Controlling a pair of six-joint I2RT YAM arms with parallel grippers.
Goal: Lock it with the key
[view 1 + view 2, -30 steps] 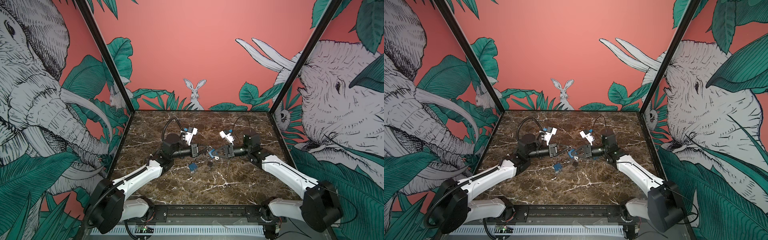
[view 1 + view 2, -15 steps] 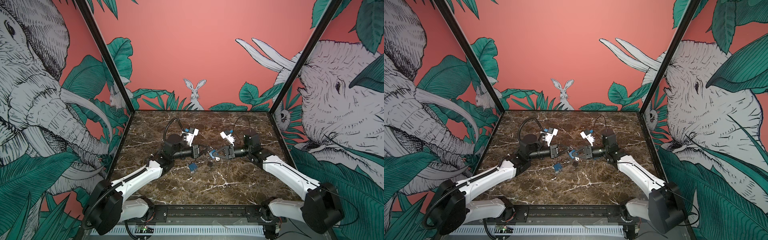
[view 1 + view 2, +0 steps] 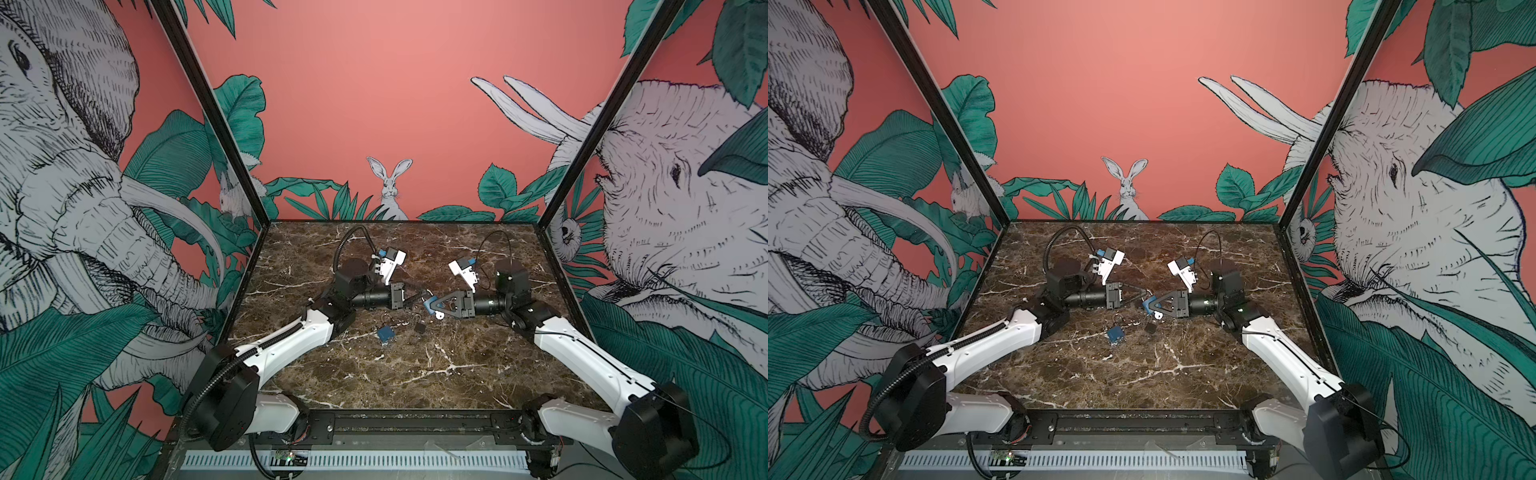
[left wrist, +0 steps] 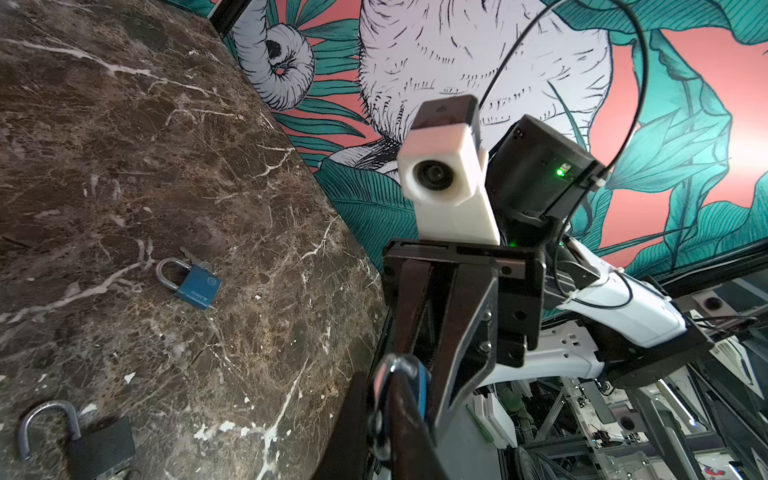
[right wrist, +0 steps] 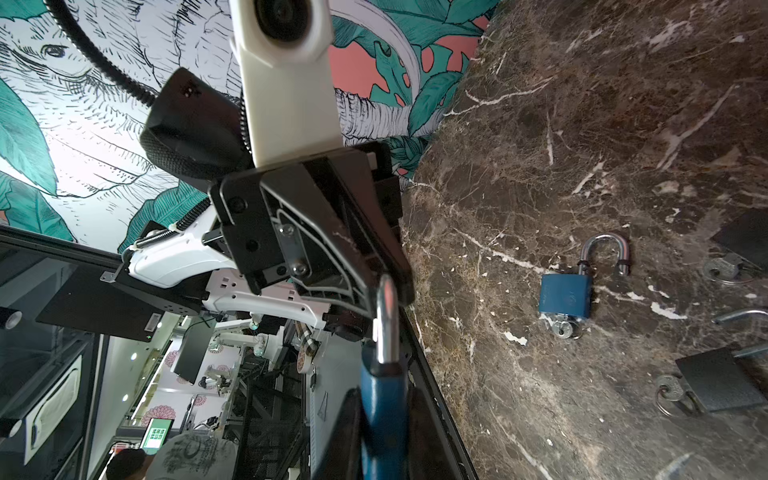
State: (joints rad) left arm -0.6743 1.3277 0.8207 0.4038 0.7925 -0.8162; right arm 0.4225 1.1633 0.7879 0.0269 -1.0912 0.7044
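In both top views the two arms meet over the middle of the marble table [image 3: 415, 374], tips nearly touching. The right gripper [image 3: 434, 306] [image 3: 1152, 306] is clamped on a blue padlock [image 3: 427, 306] [image 3: 1146, 306] held above the tabletop, and the left gripper [image 3: 419, 296] [image 3: 1139, 294] sits right at that padlock's far end. A small pale piece hangs just under the padlock, too small to tell what it is. Nearer the front, a second blue padlock [image 3: 385, 333] [image 3: 1115, 334] and a black padlock [image 3: 419, 327] [image 3: 1150, 327] lie on the table, close together and apart from both grippers. In the left wrist view the blue padlock [image 4: 422, 390] sits between the right gripper's fingers, and its shackle [image 4: 388, 368] reaches in between the left gripper's dark fingers [image 4: 351, 428], which stand close on either side. I cannot tell whether they press on it. The second blue padlock [image 4: 195, 286] and the black padlock [image 4: 102, 446], its shackle swung open, lie flat on the marble. In the right wrist view the blue padlock [image 5: 380, 407] is pinched by its body between the right gripper's fingers [image 5: 424, 440], with the shackle [image 5: 386, 328] meeting the tip of the left gripper [image 5: 388, 286]. The second blue padlock [image 5: 565, 296] lies with one shackle leg free and a key [image 5: 564, 329] in its bottom. The black padlock [image 5: 721, 384] lies near it.
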